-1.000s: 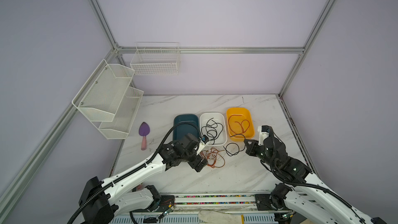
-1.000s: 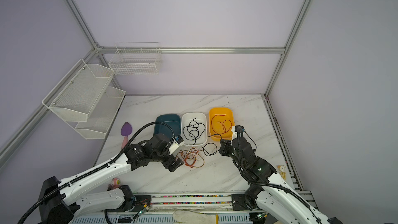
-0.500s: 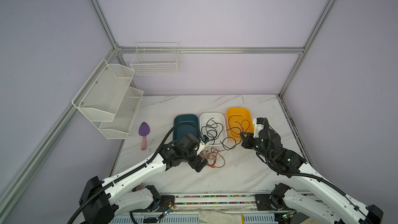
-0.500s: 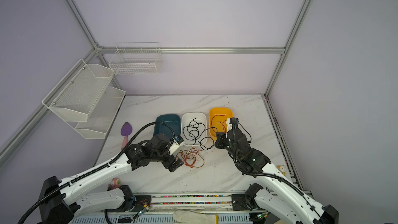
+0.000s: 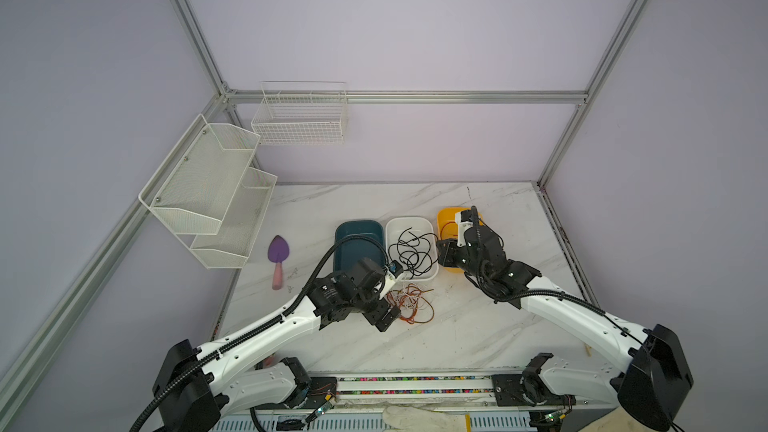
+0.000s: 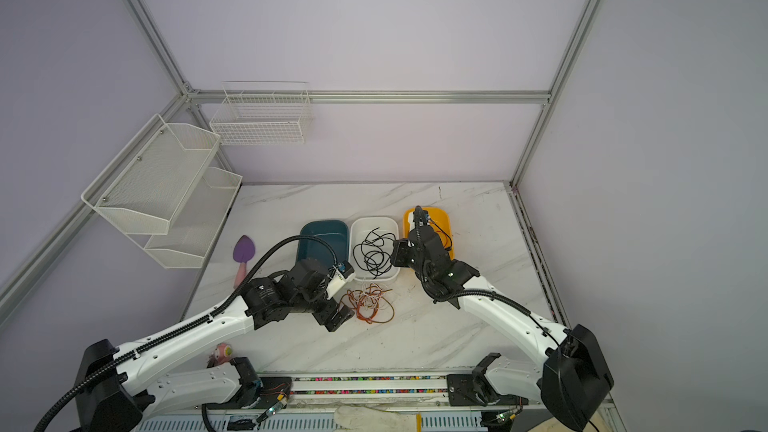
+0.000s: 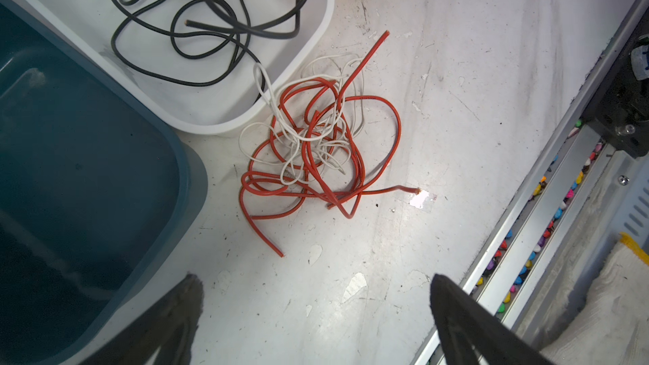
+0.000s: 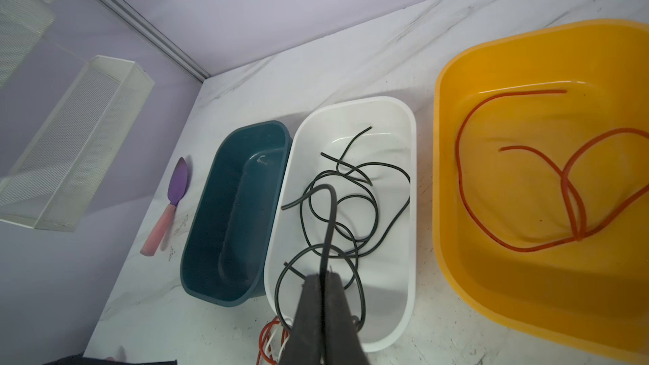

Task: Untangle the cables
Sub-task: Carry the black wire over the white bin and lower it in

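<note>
Cables (image 5: 413,303), thin orange-red and white wires, lay tangled in a top view on the white marble tabletop (image 5: 457,338) toward its near edge, just before the white oblong plastic tray (image 5: 410,220) holding loose thin black cable (image 5: 415,249).

Left wrist view: the left gripper (image 7: 314,284) stood wide open and empty, short of the tangle. One white loop lapped the tray rim.

Right wrist view: the right gripper (image 8: 321,279) was clamped on a black strand (image 8: 328,219) above the tray.

Recommendation: release only once the strand hangs wholly inside the rim, clear of the tangle.
</note>
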`<state>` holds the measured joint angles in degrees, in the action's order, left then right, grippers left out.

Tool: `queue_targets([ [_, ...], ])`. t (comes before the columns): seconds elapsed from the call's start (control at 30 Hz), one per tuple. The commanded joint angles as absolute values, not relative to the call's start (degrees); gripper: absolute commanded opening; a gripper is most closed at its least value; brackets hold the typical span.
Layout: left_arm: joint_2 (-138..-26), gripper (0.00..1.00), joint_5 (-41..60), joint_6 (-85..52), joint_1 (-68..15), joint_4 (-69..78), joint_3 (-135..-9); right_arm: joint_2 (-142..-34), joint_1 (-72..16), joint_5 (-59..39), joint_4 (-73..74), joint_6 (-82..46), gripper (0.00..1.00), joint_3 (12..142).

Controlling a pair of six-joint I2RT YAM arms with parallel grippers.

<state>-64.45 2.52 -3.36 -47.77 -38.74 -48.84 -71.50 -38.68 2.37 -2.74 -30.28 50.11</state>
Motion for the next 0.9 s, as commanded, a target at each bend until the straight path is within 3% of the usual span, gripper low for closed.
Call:
queue_targets([
  [0.0, -63.3, 1.0, 2.2, -2.2, -48.1, -38.5, -50.4, -74.4, -38.9, 2.5, 1.2, -27.9, 0.0, 51.9],
  [0.47, -63.6, 1.0, 2.0, -2.2, -48.2, -38.6, -50.3, -86.0, -38.9, 1.2, 3.7, -26.2, 0.0, 54.6],
  [0.87, -63.5, 1.0, 1.9, -2.2, -48.2, -38.6, -50.3, -89.6, -38.9, 0.1, 4.6, -26.1, 0.0, 54.8],
])
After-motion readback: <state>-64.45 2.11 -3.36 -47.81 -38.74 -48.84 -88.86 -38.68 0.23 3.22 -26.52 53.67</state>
